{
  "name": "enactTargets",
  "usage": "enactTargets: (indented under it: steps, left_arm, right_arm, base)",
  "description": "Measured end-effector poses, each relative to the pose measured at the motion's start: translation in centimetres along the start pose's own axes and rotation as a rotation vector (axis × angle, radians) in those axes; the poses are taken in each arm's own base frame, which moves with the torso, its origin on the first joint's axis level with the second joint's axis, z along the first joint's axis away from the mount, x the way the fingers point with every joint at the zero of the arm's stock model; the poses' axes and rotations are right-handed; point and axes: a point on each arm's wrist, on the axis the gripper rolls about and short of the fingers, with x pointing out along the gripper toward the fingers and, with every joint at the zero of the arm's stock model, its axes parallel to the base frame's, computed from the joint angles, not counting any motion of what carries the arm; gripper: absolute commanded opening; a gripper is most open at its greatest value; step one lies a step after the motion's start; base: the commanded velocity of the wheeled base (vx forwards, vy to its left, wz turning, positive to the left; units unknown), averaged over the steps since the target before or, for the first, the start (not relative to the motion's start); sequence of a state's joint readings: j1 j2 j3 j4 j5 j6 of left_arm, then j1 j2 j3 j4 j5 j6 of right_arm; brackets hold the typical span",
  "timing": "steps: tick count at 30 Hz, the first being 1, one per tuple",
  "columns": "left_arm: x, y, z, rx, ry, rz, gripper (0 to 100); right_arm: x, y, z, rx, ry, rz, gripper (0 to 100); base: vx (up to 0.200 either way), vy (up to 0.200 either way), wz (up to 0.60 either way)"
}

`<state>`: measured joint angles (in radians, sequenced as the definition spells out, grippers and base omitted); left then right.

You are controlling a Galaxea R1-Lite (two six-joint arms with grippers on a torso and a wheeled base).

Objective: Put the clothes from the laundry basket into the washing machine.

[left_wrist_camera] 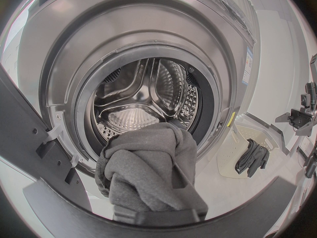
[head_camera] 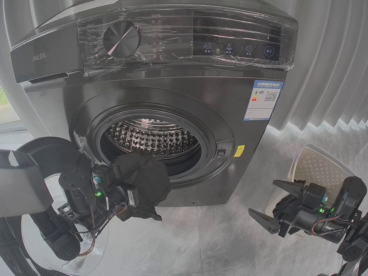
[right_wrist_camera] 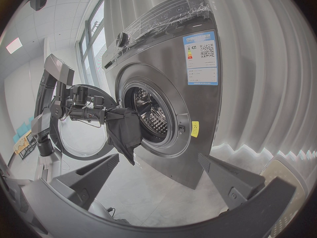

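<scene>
The left gripper is clamped on a dark cloth, with the washer's open drum just ahead of it. The right gripper has its fingers wide apart. The basket and a second cloth sit just behind it.

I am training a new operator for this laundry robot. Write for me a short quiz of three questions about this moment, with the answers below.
1. True or false: the dark grey garment held in the left gripper lies fully inside the drum of the grey steel front-loading washing machine.
2. Choose one. The right gripper is: A) shut on a cloth; B) open and empty; C) pressing a button.
3. Short answer: what clothing is at the cream perforated plastic laundry basket?

Key
1. False: it hangs at the door opening, partly outside.
2. B.
3. One dark garment.
</scene>
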<state>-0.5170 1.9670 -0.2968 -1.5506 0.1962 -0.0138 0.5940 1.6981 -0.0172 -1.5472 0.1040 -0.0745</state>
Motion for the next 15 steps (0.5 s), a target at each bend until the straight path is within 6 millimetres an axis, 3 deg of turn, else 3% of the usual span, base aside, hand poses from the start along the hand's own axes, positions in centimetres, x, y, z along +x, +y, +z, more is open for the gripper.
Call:
enactTargets:
  steps: [6, 15]
  left_arm:
    - [0.08, -0.01, -0.14, 0.001, 0.005, 0.000, 0]
    - [0.00, -0.44, -0.29, -0.003, 0.010, -0.015, 0]
  right_arm:
    - [0.01, 0.04, 0.01, -0.001, -0.001, 0.002, 100]
    - [0.03, 0.32, 0.04, -0.005, -0.002, 0.016, 100]
  base:
    - [0.200, 0.000, 0.00]
    - [0.000, 0.000, 0.00]
